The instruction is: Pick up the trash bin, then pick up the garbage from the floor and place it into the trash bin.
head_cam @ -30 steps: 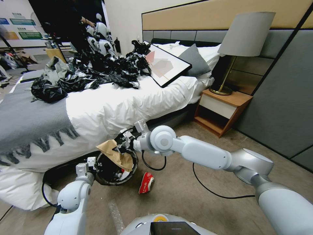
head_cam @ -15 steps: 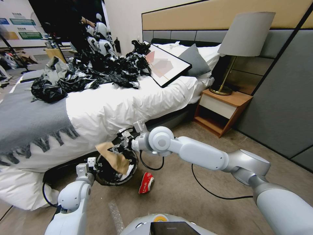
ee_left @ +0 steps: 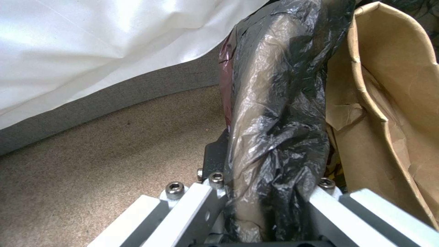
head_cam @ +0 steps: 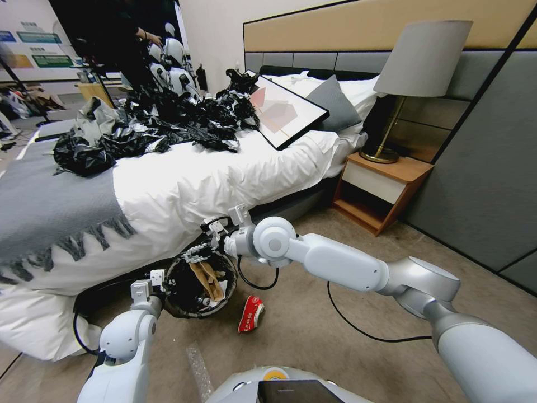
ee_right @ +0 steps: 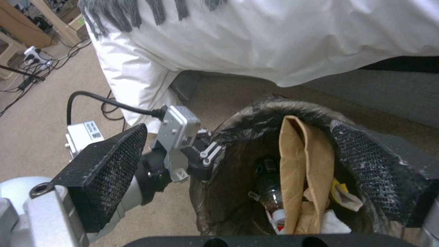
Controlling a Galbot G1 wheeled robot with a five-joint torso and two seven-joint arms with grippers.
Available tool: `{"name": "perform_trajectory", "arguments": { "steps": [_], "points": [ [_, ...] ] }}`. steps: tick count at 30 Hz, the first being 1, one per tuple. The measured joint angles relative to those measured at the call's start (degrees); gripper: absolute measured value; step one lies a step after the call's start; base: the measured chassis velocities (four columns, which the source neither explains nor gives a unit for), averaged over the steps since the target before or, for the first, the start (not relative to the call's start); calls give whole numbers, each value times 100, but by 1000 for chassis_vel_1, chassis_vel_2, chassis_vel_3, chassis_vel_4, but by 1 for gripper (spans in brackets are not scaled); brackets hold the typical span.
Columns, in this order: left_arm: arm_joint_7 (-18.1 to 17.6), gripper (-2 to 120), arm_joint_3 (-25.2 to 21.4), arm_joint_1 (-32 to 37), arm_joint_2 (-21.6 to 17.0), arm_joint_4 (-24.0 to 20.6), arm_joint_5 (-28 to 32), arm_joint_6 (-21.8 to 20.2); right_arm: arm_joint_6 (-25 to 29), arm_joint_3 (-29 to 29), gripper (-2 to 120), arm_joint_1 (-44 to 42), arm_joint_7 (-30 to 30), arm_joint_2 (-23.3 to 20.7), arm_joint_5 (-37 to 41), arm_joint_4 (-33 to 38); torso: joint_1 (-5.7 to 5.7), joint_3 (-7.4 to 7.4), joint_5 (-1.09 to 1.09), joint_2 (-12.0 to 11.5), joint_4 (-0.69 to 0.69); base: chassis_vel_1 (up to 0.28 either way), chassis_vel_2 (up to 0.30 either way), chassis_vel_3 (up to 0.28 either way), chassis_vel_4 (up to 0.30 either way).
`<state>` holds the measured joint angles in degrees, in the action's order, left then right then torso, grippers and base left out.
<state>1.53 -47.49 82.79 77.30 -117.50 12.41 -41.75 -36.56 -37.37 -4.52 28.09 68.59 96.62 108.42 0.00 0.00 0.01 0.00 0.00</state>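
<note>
Head view first: the brown paper bag (head_cam: pixel 206 278), which a second ago hung from the right tool above the rim, now stands inside the trash bin (head_cam: pixel 199 284), let go. The right tool (head_cam: pixel 197 253) has drawn back a little toward the bed (head_cam: pixel 184 184) and hovers just over the bin's far rim, its two black pads spread wide apart with nothing between them; the right wrist view shows the pads (ee_right: pixel 107 171) on either side of the bin's mouth.

The left tool (head_cam: pixel 158 278) is clamped on the bin's left rim, pinching the black liner (ee_left: pixel 270 137) between its fingers, as the left wrist view shows up close.

The bin sits low beside the bed, its mouth tilted toward the robot. The white duvet hangs close over its far side, so room is tight there; bare carpet lies open on the near and right sides. A black cable (head_cam: pixel 358 324) loops across that carpet under the right arm.

The bag's long axis runs steeply from the bin's floor up to the rim, top edge leaning against the liner. Beneath it lie a bottle (ee_right: pixel 270 185) and white and yellow scraps.

A red-and-white wrapper (head_cam: pixel 250 314) lies on the carpet just right of the bin.
</note>
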Motion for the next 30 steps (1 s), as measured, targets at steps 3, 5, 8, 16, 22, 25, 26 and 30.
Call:
{"name": "perform_trajectory", "arguments": {
  "steps": [3, 5, 8, 16, 22, 25, 26, 30],
  "points": [
    [-1, 0, 4, -3, 0, -1, 1, 0, 49, 206, 100, 4, 85, -1, 3, 33, 0, 0, 0, 0, 0, 0, 0, 0, 0],
    [-2, 0, 3, -3, -17, -9, 5, 1, 93, 451, 100, 36, 182, -73, 5, 82, 0, -1, 0, 0, 1, 0, 0, 0, 0],
    [-2, 0, -1, -2, -32, -27, 9, 2, 98, 640, 100, 50, 251, -238, -51, 118, 0, 0, 0, 0, 2, 0, 0, 0, 0],
    [14, 0, -44, 13, -107, -100, 25, 12, 350, 1345, 100, -364, 146, -1271, -1644, 172, 0, 0, 1, 0, -3, 0, 0, 0, 0],
    [17, 0, -50, 20, -144, -102, 32, 13, 477, 2148, 100, -1230, 123, -1711, -2314, 230, 0, -1, -1, 0, 0, 0, 0, 0, 0],
    [18, 0, -33, 16, -149, -101, 32, 13, 507, 3008, 100, -2453, 99, -1832, -2902, 178, 0, -1, 1, 0, -2, 0, 0, 0, 0],
    [19, 0, -32, 19, -151, -101, 32, 13, 533, 3185, 100, -2699, 46, -1815, -3169, 126, 0, 0, 2, 0, -1, 0, 0, 0, 0],
    [19, 0, -42, 39, -176, -101, 32, 13, 786, 3652, 100, -3487, -175, -1671, -3931, -81, 0, -1, 0, 0, 0, 0, 0, 0, 0]
  ]
}}
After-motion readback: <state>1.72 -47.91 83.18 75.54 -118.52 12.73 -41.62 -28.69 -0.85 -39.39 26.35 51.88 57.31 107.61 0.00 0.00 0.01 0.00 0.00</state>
